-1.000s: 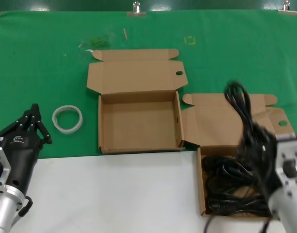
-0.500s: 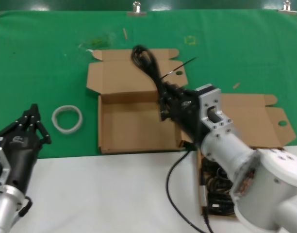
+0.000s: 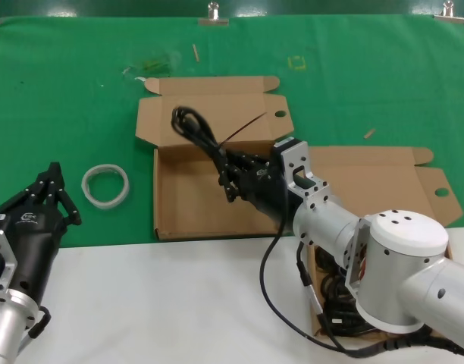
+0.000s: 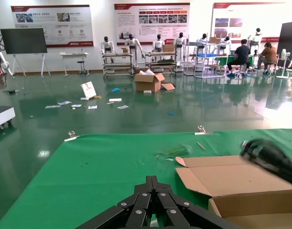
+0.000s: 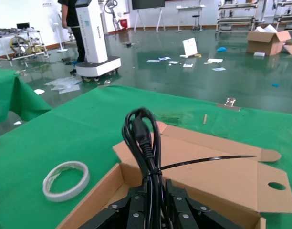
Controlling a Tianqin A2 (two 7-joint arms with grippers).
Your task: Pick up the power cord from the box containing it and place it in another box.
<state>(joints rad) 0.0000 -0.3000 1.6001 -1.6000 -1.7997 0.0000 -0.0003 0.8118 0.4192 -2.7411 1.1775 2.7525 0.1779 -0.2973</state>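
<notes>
The power cord point(image 3: 192, 127) is a short black looped bundle with a thin tie sticking out. My right gripper point(image 3: 227, 179) is shut on it, and the loop point(image 5: 143, 138) rises from between the jaws. It hangs over the back part of another box point(image 3: 188, 206), the open mailer with a hole in its lid corner point(image 3: 280, 114). The box containing it point(image 3: 368, 182) lies to the right under my right arm, with more black cable point(image 3: 340, 305) inside. My left gripper point(image 3: 56, 191) rests shut at the near left, apart from both boxes.
A white tape roll point(image 3: 105, 186) lies on the green cloth left of the left box, also seen in the right wrist view as the tape roll point(image 5: 66, 180). A black lead point(image 3: 268, 282) trails from under the right arm across the white table edge.
My right gripper carried the cord out of the right box and leftward, then lowered it over the left box. The left arm stayed still.
</notes>
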